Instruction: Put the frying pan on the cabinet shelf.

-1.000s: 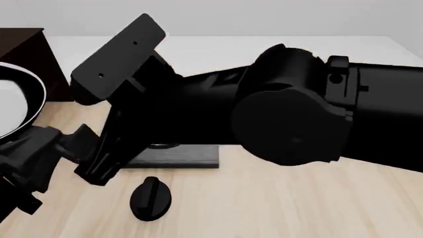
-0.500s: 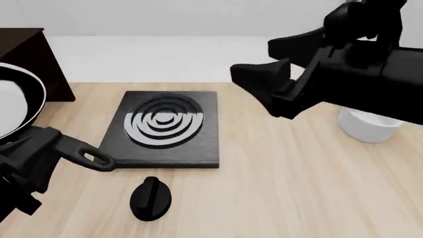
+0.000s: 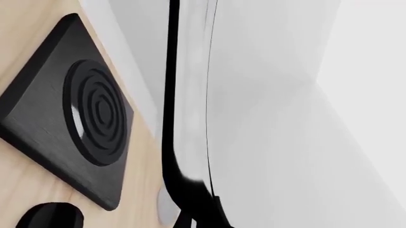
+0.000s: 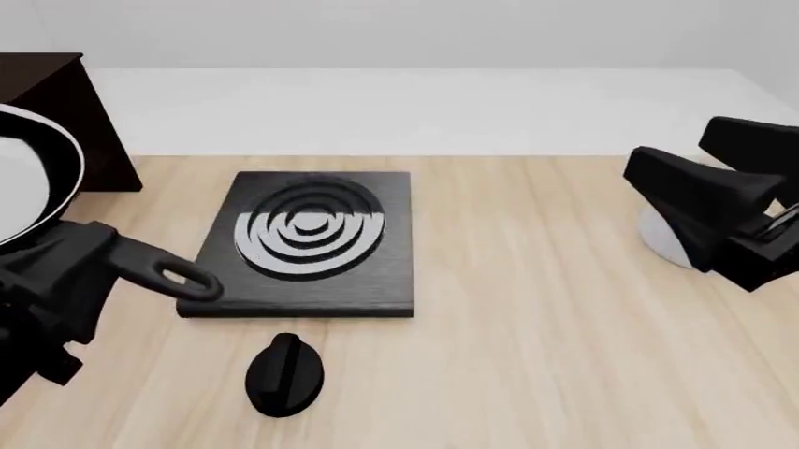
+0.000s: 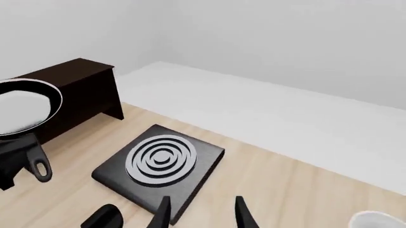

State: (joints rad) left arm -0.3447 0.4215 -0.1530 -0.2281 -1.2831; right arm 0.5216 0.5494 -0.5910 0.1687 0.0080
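Observation:
The frying pan [image 4: 28,182], black outside and pale inside, hangs off the table at the far left, just in front of the dark cabinet [image 4: 69,103]. Its long handle ends in a loop [image 4: 190,282] that points towards the stove plate. My left gripper [image 4: 60,276] is shut on the handle between bowl and loop. The left wrist view shows the frying pan's rim [image 3: 170,118] edge-on. In the right wrist view the frying pan [image 5: 25,107] hangs lower than the cabinet [image 5: 85,88] top. My right gripper [image 5: 203,214] is open and holds nothing, far to the right.
A square black stove plate [image 4: 306,241] with grey rings lies mid-table, with a black knob [image 4: 284,374] in front of it. A white bowl [image 4: 660,241] stands at the right, partly behind the right gripper [image 4: 712,220]. The cabinet shelf itself does not show.
The right arm, which filled the front view a second ago, has swung away to the right edge. The frying pan and the left gripper have shifted slightly up.

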